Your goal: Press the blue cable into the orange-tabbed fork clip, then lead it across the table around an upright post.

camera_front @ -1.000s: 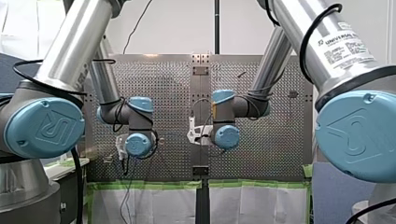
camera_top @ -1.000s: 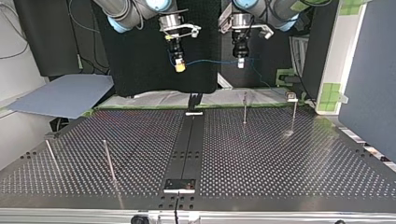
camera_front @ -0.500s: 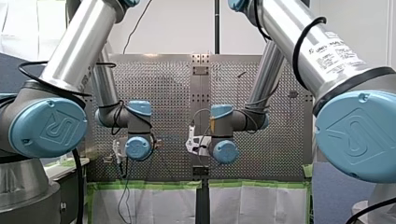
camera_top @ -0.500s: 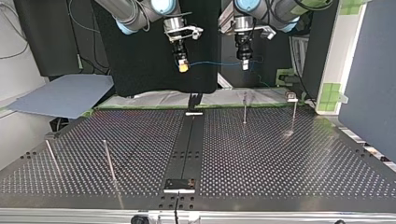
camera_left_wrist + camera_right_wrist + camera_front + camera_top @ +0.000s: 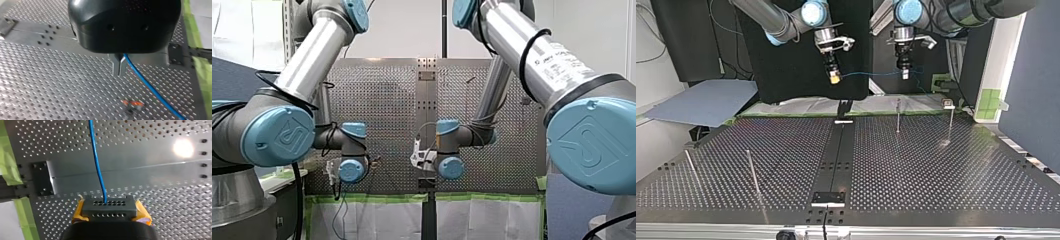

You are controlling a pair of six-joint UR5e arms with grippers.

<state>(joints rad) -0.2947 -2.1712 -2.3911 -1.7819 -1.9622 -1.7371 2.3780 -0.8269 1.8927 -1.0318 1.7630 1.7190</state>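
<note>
Chiming in on the clip step, since that was where we were at. Both arms were up off the bench (image 5: pixel 936 170), with the blue cable (image 5: pixel 871 75) strung nearly level between them. Our left fingers (image 5: pixel 115 66) were pinched shut on it, metal tips together, the cable coming out beside them and running off down towards the bench. Our right fingers (image 5: pixel 835 78) were closed on it too. In the right wrist view the cable came straight out from between the yellow pads (image 5: pixel 79 213).

The orange-tabbed clip (image 5: pixel 132 103) sat on the bench a bit ahead of the left fingers, off to one side of the cable's line. It was blurry, so we couldn't read which way its fork faced. Nothing was in it yet.

Just our take on how to play it: we reckoned the trick was a snug span, because a slack cable skates off fork prongs. We wanted the left side shifted until the cable lay right over the slot, then a straight push down with no sideways drag. The right side needed to drop to matching height so the cable met the fork flat. Only with it seated did we think it was worth swinging for the nearest post (image 5: pixel 898 114), low enough to hook it.
</note>
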